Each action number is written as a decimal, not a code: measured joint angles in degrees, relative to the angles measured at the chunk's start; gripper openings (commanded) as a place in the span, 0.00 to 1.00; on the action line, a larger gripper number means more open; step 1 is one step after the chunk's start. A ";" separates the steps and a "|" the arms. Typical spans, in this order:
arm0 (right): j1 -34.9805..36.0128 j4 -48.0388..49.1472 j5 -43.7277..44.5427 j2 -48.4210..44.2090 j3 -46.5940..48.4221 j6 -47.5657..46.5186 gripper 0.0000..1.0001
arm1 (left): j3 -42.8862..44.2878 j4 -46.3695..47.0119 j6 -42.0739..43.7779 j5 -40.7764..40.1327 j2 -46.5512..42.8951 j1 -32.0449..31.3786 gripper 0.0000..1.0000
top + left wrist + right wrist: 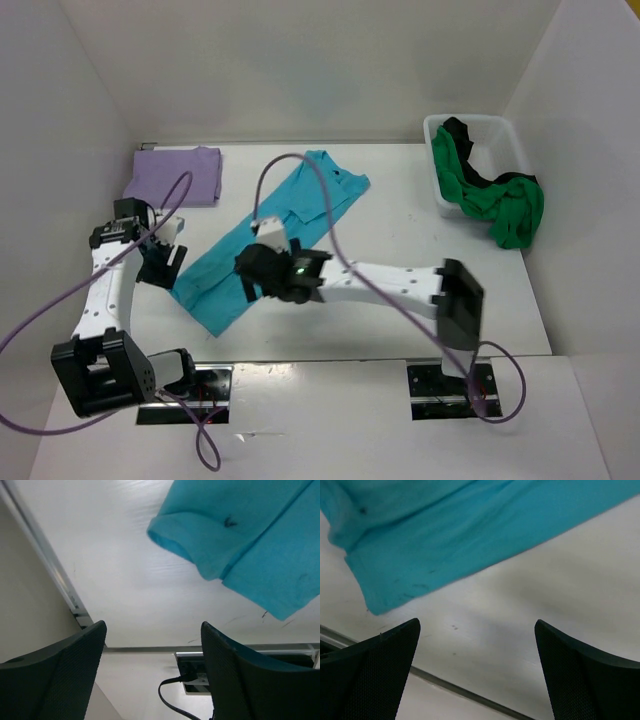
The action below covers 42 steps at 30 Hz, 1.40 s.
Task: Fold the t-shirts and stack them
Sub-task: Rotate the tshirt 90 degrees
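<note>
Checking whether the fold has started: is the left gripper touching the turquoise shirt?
Apart. The left wrist view shows the left gripper open and empty, with bare white table between it and the turquoise shirt.

— Where does the top camera sit?
— High, behind the 2 arms point(100, 290), looking down on the whole surface point(400, 215).
— And the wrist ones?
— Close over the surface. One looks out past the left hand point(152, 630), one past the right hand point(477, 625). Both catch an edge of the turquoise shirt point(240, 525), which the top view shows nearly whole.
</note>
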 measured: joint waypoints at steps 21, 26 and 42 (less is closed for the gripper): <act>4.20 -2.32 -16.13 37.42 27.93 13.49 0.76 | 1.05 0.09 4.28 2.84 -3.30 13.62 0.86; 3.93 -2.67 -18.40 40.70 32.48 13.92 0.31 | 1.95 0.39 5.68 3.63 -3.26 14.93 0.86; -8.52 12.46 -25.14 11.96 -15.76 19.96 0.00 | 3.13 -2.29 8.61 6.34 -0.83 10.64 0.86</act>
